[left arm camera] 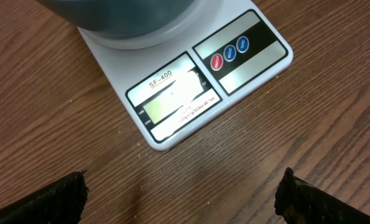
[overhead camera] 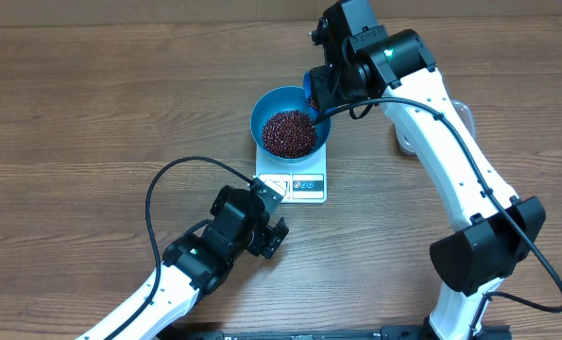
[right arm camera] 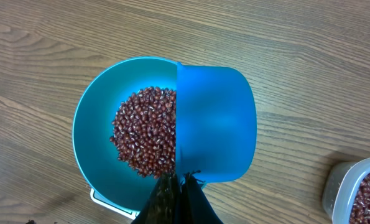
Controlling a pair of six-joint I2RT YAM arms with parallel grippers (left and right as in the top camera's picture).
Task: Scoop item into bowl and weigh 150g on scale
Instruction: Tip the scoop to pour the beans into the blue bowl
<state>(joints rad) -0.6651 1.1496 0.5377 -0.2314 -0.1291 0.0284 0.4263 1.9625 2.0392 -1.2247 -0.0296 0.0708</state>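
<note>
1. my left gripper (overhead camera: 273,215) is released, jaws spread wide, low over the table (overhead camera: 92,113) just in front of the scale (overhead camera: 293,184). from its wrist view both fingers (left arm camera: 48,202) sit at the bottom corners, with bare wood between them and the scale's front edge.
2. my right gripper (right arm camera: 178,199) is clenched on the scoop (right arm camera: 216,124), which hangs over one side of the bowl (right arm camera: 88,124), across its rim.
3. the beans (right arm camera: 147,130) lie heaped inside the bowl, and the bowl stands on the scale's back half.
4. room: the table is open wood to the left of the bowl and the scale. the tub (right arm camera: 359,190) sits well apart on the other side, beside my right arm, with beans in it too.
5. writing: the scale reads "sf-400" above its display. the display itself is washed out by glare, and the button lettering is too small to be sure of.
6. count: one bowl, one scale, one scoop, one tub, three round buttons (one red, two blue).
</note>
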